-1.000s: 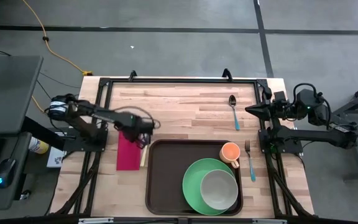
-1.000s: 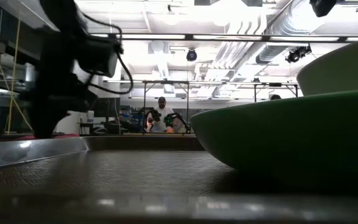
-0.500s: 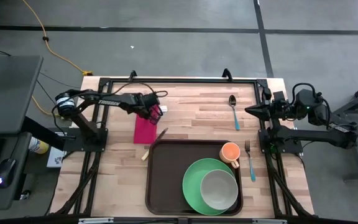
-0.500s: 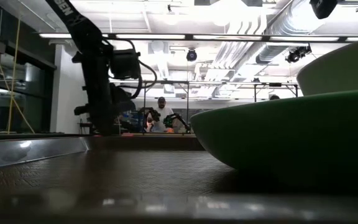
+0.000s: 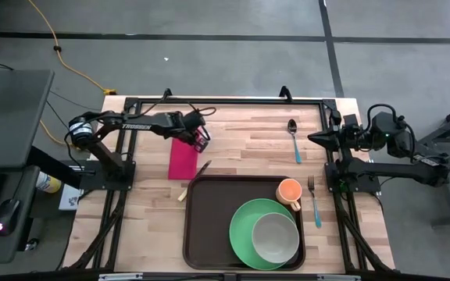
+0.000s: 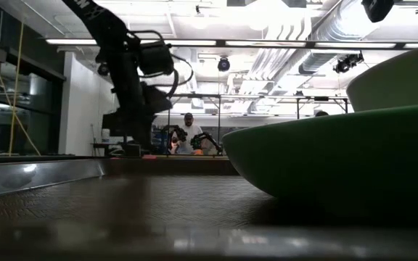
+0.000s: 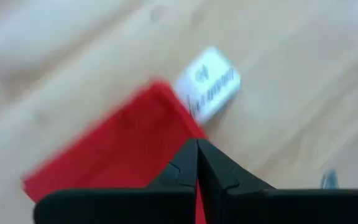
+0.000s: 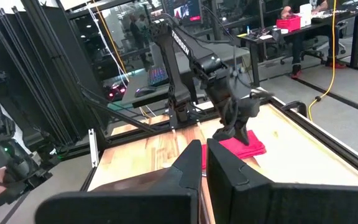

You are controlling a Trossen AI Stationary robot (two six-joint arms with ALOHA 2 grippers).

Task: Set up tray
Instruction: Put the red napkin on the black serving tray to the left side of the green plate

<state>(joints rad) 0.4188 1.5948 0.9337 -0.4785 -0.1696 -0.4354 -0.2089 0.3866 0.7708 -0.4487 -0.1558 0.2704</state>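
One large dark brown rectangular plastic tray (image 5: 209, 226) with a raised rim lay at the near edge of the worktop (image 5: 241, 129), about midway along it. On the tray sat one round green plate (image 5: 241, 234) toward its right end, with one pale grey-green bowl (image 5: 276, 238) resting on the plate and one orange mug (image 5: 289, 191) at the tray's far right corner. Off the tray's right rim lay one fork (image 5: 313, 201) with a blue handle, and farther toward the far edge one spoon (image 5: 294, 139) with a blue handle. One folded red cloth napkin (image 5: 182, 161) lay on the bare wood just beyond the tray's far left corner, with a pale-handled table knife (image 5: 194, 179) beside it. The left claw (image 5: 201, 141) hung over the napkin's far end, fingers slightly open with nothing between them. The right claw (image 8: 204, 163) waited at the right edge of the worktop, closed and empty.
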